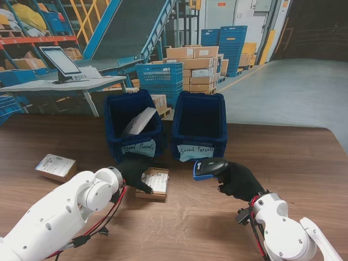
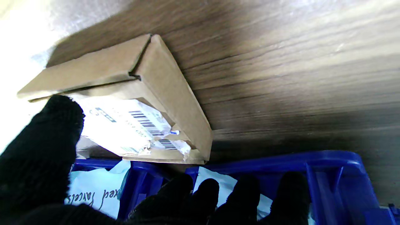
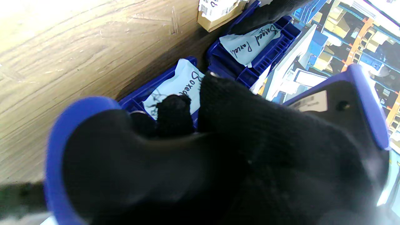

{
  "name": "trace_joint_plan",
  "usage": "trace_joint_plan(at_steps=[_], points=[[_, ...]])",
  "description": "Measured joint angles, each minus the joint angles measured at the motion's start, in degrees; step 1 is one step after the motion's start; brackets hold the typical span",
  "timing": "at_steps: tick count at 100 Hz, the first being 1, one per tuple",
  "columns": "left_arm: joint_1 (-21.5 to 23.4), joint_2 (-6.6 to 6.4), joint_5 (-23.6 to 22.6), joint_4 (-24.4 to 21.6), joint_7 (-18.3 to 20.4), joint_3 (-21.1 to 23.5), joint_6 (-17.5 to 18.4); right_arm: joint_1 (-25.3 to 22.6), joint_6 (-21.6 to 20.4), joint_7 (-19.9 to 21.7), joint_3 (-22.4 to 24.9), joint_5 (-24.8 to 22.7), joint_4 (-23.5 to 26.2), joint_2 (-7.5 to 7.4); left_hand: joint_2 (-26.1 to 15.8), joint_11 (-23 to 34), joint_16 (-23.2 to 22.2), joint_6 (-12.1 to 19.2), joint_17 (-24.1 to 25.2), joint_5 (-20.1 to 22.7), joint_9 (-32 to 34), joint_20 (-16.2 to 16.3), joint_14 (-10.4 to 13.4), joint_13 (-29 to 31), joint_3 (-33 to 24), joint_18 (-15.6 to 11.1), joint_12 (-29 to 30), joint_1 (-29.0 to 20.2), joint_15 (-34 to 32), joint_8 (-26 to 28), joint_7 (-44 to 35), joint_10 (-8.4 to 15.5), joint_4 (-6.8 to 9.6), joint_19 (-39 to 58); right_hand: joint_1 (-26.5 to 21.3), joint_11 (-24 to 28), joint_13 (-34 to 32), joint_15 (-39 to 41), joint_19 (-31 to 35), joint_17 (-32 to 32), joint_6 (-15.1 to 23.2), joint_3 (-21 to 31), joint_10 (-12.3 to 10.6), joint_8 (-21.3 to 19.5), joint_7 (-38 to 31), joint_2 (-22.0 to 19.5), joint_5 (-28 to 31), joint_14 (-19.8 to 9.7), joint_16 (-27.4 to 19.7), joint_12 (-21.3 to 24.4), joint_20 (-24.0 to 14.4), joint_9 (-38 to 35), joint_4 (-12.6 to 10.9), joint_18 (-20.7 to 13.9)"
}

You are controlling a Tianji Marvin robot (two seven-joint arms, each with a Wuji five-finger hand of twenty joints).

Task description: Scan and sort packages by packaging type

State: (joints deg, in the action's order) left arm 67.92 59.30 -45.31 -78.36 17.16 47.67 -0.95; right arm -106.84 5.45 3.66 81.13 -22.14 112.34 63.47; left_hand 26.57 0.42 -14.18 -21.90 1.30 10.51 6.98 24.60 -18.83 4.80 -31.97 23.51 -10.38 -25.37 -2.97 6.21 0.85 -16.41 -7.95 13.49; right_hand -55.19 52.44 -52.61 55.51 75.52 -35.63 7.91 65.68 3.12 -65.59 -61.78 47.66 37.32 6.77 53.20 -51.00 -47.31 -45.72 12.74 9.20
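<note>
Left bin (image 1: 115, 117) holds a white bag (image 1: 140, 120); right bin (image 1: 179, 117) looks empty.

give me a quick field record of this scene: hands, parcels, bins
left hand: over the cardboard box, fingers at its edge; grasp not clear
right hand: shut on the barcode scanner
left bin: labelled Bagged Parcels, holds a white bagged parcel
right bin: labelled Boxed Parcels, contents not visible
second box: on the table, far left, untouched
</note>
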Motion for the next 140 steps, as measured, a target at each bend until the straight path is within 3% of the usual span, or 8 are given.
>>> trace_joint_plan(at_steps=[22, 49, 72, 84, 93, 118, 129, 140], points=[[0.4, -0.37, -1.04, -1.14, 0.97, 0.37, 0.62, -0.08, 0.04, -0.08, 0.0, -0.09, 0.26, 0.0, 0.0, 0.0, 0.0, 0.0, 0.0, 0.0, 0.0, 0.0, 0.0, 0.0, 0.0, 0.0, 0.0, 0.0, 0.0, 0.0, 0.0, 0.0, 0.01, 0.0, 0.0, 0.0, -0.01, 0.0, 0.0, -0.01, 0.0, 0.0, 0.0, 0.0, 0.0, 0.0, 0.0, 0.0, 0.01, 0.0, 0.0, 0.0, 0.0, 0.01], [-2.07, -0.69, -0.83, 0.66, 1.03, -3.33, 1.38, -0.25, 0.04, -0.15, 0.08, -0.09, 0.45, 0.0, 0.03, 0.0, 0.0, 0.0, 0.0, 0.0, 0.0, 0.0, 0.0, 0.0, 0.15, 0.0, -0.01, 0.96, 0.0, 0.48, 0.36, 0.0, 0.02, 0.0, 0.0, 0.0, -0.01, 0.0, 0.0, -0.01, -0.01, 0.0, 0.0, -0.01, 0.0, 0.01, 0.0, 0.01, 0.01, 0.0, 0.0, 0.0, 0.0, 0.01], [-5.99, -0.57, 1.37, 4.32, 0.26, -8.17, 1.89, -0.29, -0.04, -0.02, 0.17, 0.1, 0.45, 0.0, 2.23, 0.0, 0.0, -2.06, -0.02, -3.19, 0.0, 0.76, 0.0, 0.0, -0.21, 0.0, -0.01, 0.9, 0.0, 0.72, 5.04, 0.0, 0.02, 0.15, 0.0, 0.0, -0.01, 0.0, 0.0, -0.01, -0.01, 0.0, 0.0, -0.01, 0.0, 0.01, 0.0, 0.01, 0.02, 0.0, 0.0, 0.0, 0.0, 0.01], [-7.98, 0.24, 4.78, 7.73, -1.65, -10.31, 2.27, -0.25, -0.26, -0.03, 0.15, 0.16, 0.29, -0.01, 6.42, 0.0, -0.21, -2.18, -0.82, -3.83, 0.0, 0.99, 0.19, 0.05, -1.14, -0.11, -1.13, 1.0, -0.74, 0.83, 5.85, -0.1, -0.17, 1.32, 0.0, 0.0, -0.01, 0.0, 0.0, -0.01, -0.01, 0.0, 0.0, -0.01, 0.0, 0.01, 0.0, 0.01, 0.02, 0.0, 0.0, 0.0, 0.0, 0.01], [-9.19, 0.4, 4.55, 8.87, -2.26, -11.92, 3.11, -0.25, -0.35, 0.1, 0.2, 0.25, 0.26, -0.01, 7.62, -0.01, -0.21, -4.58, -1.53, -4.01, 0.25, 1.07, 0.15, 1.59, -1.74, -0.11, -3.24, 0.98, -0.67, 1.68, 6.47, -1.41, -0.18, 1.76, 0.0, 0.0, -0.01, 0.0, 0.0, -0.01, -0.01, 0.0, 0.0, -0.01, 0.0, 0.01, 0.0, 0.01, 0.02, 0.0, 0.0, -0.01, 0.0, 0.01], [-9.0, 0.62, 1.62, 10.11, -7.51, -12.48, 5.19, -0.34, -0.35, 0.19, 0.64, 0.46, 0.24, -0.01, 12.44, 4.94, -4.22, -5.39, -4.61, 3.7, 10.23, 2.57, -0.31, 11.89, -2.86, -0.14, -11.69, -0.41, -3.86, 7.97, 4.07, -1.61, 0.94, 7.39, 0.0, 0.0, -0.01, 0.0, 0.0, -0.02, -0.01, 0.01, 0.0, -0.01, 0.0, 0.01, 0.0, 0.01, 0.02, 0.0, 0.0, -0.01, 0.0, 0.02], [-7.98, 1.08, 1.13, 10.27, -9.9, -11.42, 5.18, -0.29, -0.35, 0.05, 0.59, 0.51, 0.08, -0.01, 15.03, 11.56, -6.41, -4.67, -5.51, 8.07, 14.61, 2.54, -0.71, 16.36, -2.78, -0.14, -13.94, -1.02, -3.92, 13.07, -0.07, -1.63, 1.34, 8.83, 0.0, -0.01, -0.01, 0.0, 0.0, -0.02, -0.01, 0.01, 0.0, -0.01, 0.0, 0.01, 0.0, 0.01, 0.02, 0.0, 0.0, -0.01, 0.0, 0.02], [-6.98, 1.51, 1.1, 10.1, -10.75, -10.05, 5.16, -0.09, -0.38, 0.01, 0.36, 0.53, -0.17, -0.01, 17.44, 12.96, -6.89, -4.06, -7.24, 9.52, 18.54, 2.22, -0.95, 19.82, -2.62, -0.08, -13.93, -2.75, -3.44, 18.64, -8.25, -1.63, 1.3, 11.39, 0.0, -0.01, -0.02, 0.0, 0.0, -0.02, -0.01, 0.01, 0.0, -0.01, 0.0, 0.01, 0.0, 0.01, 0.02, 0.0, 0.0, -0.01, 0.0, 0.02]])
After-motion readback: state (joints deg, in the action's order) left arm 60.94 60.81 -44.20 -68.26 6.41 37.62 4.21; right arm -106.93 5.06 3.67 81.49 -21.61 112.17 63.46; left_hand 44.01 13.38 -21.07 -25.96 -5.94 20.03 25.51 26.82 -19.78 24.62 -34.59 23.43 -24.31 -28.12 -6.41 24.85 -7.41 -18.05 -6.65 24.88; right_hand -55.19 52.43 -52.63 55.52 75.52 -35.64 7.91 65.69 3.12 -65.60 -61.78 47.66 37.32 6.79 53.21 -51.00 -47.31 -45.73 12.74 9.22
